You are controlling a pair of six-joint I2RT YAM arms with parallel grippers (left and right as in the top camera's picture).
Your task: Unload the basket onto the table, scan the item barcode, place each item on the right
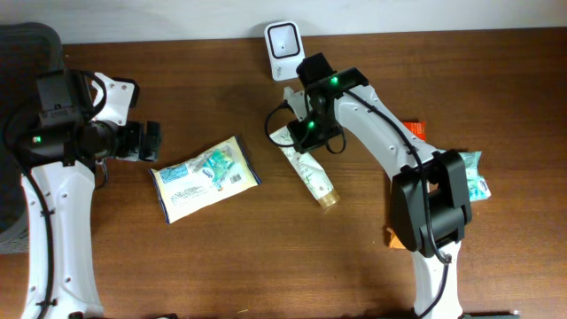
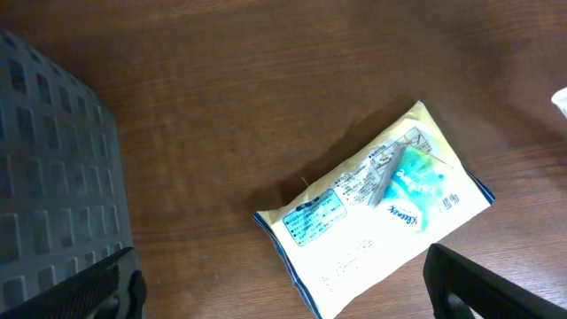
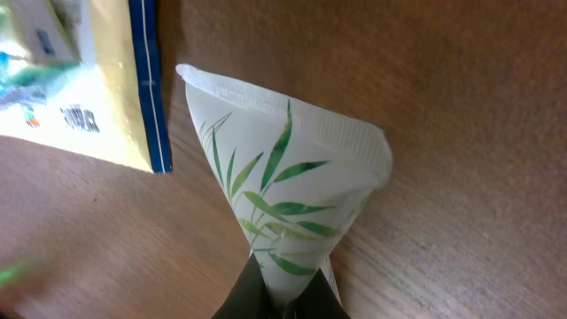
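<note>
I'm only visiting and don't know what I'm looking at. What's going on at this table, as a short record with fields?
scanner: white unit at the far edge of the table
right claw: shut on the leaf-print tube
left claw: open, holding nothing, beside the tissue pack
tissue pack: lying flat, untouched
packets: a few small ones near the right arm's base
scan: not yet done, judging by the tube's place below the scanner
</note>
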